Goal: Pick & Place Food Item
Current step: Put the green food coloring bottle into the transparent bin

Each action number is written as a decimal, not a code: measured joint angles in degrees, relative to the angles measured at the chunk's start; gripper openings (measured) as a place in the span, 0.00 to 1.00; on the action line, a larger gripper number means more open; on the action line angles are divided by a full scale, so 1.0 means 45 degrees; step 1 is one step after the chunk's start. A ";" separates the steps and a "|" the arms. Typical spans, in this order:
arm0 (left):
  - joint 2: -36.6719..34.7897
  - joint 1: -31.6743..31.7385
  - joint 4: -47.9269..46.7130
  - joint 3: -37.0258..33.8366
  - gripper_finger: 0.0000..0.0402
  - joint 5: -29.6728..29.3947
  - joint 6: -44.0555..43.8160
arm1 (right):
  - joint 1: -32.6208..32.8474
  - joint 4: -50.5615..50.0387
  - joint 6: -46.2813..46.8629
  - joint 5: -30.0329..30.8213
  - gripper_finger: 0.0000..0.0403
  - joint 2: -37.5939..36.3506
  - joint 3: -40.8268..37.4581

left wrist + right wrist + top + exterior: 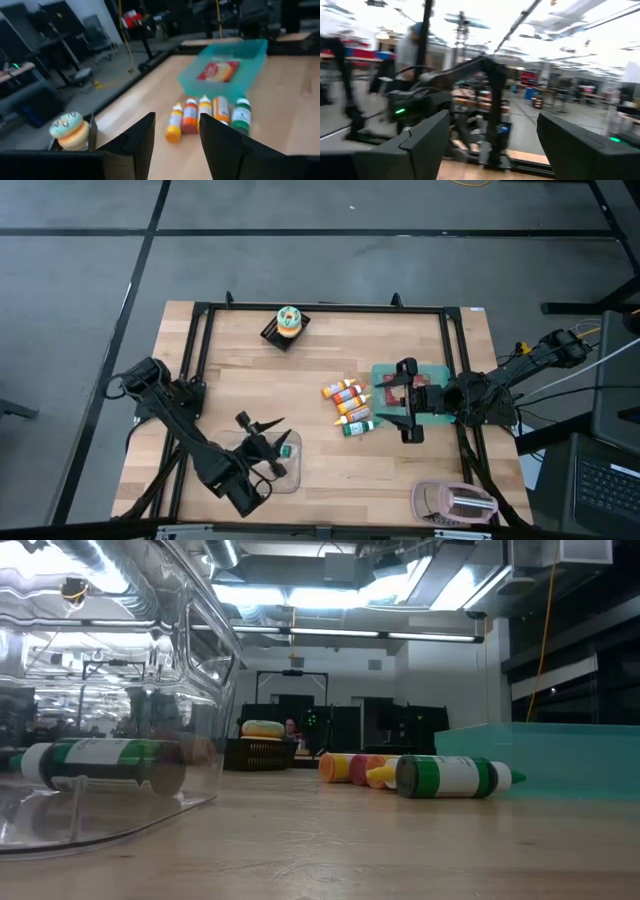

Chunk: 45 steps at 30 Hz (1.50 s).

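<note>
A green-capped bottle (285,448) (100,762) lies on its side in a clear container (262,472) (190,690) near the table's front left. My left gripper (262,425) (176,135) hangs high above that container, open, nothing between its fingers, pointing roughly level toward the table's right. Several small sauce bottles (350,405) (207,117) lie side by side at mid-table. A green one (450,777) is nearest. My right gripper (400,400) (492,135) hovers open over the teal bin (385,370) (220,85), holding nothing.
A red packet (220,70) lies in the teal bin. A toy burger (289,321) (70,131) sits on a black basket at the far edge. A pink object (455,502) is at the front right corner. A black frame (320,308) borders the table. Bare wood lies between container and bottles.
</note>
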 joint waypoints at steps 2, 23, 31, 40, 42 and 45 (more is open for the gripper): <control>0.0197 0.0081 0.0001 0.0000 0.37 -0.0321 -0.0102 | 0.0000 0.0171 -0.0015 0.0734 0.73 0.0000 0.0000; 0.0176 0.0089 1.1555 -0.0029 0.17 0.4644 1.3270 | -0.0902 0.0611 0.0331 0.2393 0.73 0.2122 0.1020; 0.0164 0.1279 1.5035 -0.0019 0.21 0.8596 1.7815 | -0.0894 -0.4842 0.1416 0.5699 0.73 0.2424 0.2614; 0.0164 0.3178 1.6150 -0.0827 0.28 1.1163 1.8313 | -0.1154 -1.1016 0.6154 0.6577 0.73 0.2541 0.2903; 0.0164 0.3313 1.6170 -0.0879 0.29 1.1170 1.8409 | -0.1315 -1.1771 0.6957 0.6443 0.73 0.2796 0.2806; 0.0163 0.3466 1.6169 -0.0939 0.29 1.0889 1.8837 | -0.1549 -1.1841 0.7420 0.5270 0.73 0.3283 0.2652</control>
